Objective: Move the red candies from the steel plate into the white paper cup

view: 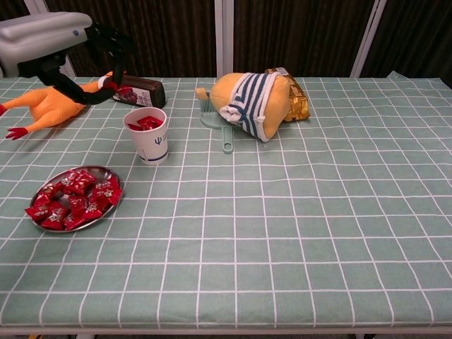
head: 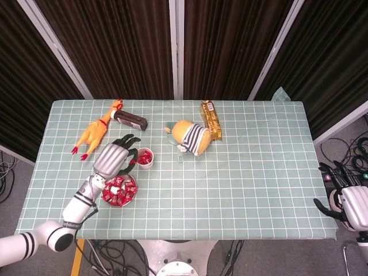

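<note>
A steel plate point(view: 111, 174) point(head: 133, 196) near the table's front left holds several red candies point(view: 73, 198) point(head: 118, 191). Behind it stands the white paper cup point(view: 148, 144) point(head: 145, 163), with a few red candies inside. My left hand point(view: 74, 48) point(head: 115, 155) hovers above and just left of the cup, pinching one red candy point(view: 125, 90) at its fingertips over the cup's left rim. My right hand point(head: 349, 202) hangs off the table's right edge with its fingers apart, holding nothing; only the head view shows it.
A rubber chicken point(view: 49, 104) and a dark bottle point(view: 138, 90) lie behind the cup. A striped plush toy point(view: 251, 102), a golden snack bag point(view: 296, 99) and a green comb point(view: 217, 121) sit mid-table at the back.
</note>
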`<move>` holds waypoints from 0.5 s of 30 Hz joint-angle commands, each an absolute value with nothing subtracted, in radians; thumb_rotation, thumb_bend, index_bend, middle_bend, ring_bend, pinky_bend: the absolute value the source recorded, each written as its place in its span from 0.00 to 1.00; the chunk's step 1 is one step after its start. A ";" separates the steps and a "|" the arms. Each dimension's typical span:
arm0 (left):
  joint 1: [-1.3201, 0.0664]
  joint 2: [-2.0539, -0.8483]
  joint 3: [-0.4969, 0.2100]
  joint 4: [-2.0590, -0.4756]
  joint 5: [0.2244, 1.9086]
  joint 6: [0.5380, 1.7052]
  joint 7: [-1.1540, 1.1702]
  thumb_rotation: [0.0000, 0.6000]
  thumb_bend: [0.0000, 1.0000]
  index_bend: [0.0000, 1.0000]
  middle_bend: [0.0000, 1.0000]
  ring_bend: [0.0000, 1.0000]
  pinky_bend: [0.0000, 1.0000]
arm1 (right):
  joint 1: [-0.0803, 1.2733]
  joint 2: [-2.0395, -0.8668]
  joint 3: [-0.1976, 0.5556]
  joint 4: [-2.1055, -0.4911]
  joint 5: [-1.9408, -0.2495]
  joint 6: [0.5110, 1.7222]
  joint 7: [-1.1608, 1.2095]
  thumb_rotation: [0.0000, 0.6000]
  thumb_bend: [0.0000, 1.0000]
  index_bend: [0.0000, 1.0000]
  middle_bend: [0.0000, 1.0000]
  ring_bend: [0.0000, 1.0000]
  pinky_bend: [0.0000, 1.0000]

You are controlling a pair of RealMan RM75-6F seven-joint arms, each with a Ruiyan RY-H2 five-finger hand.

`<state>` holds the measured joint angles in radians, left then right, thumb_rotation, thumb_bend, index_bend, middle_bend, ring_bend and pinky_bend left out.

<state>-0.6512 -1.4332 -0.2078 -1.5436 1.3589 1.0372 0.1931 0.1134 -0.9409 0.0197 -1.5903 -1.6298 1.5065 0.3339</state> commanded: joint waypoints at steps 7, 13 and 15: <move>-0.746 -1.528 -0.246 -1.435 1.264 0.944 0.236 1.00 0.40 0.63 0.30 0.15 0.34 | 0.113 -0.945 0.021 -1.579 -1.624 1.505 0.345 1.00 0.21 0.08 0.20 0.00 0.14; -0.790 -1.586 -0.246 -1.348 1.202 0.898 0.280 1.00 0.40 0.61 0.30 0.15 0.33 | 0.110 -0.945 0.022 -1.570 -1.621 1.508 0.352 1.00 0.21 0.08 0.20 0.00 0.14; -0.796 -1.598 -0.241 -1.329 1.187 0.895 0.298 1.00 0.39 0.58 0.30 0.15 0.33 | 0.109 -0.944 0.022 -1.570 -1.620 1.509 0.354 1.00 0.21 0.08 0.20 0.00 0.14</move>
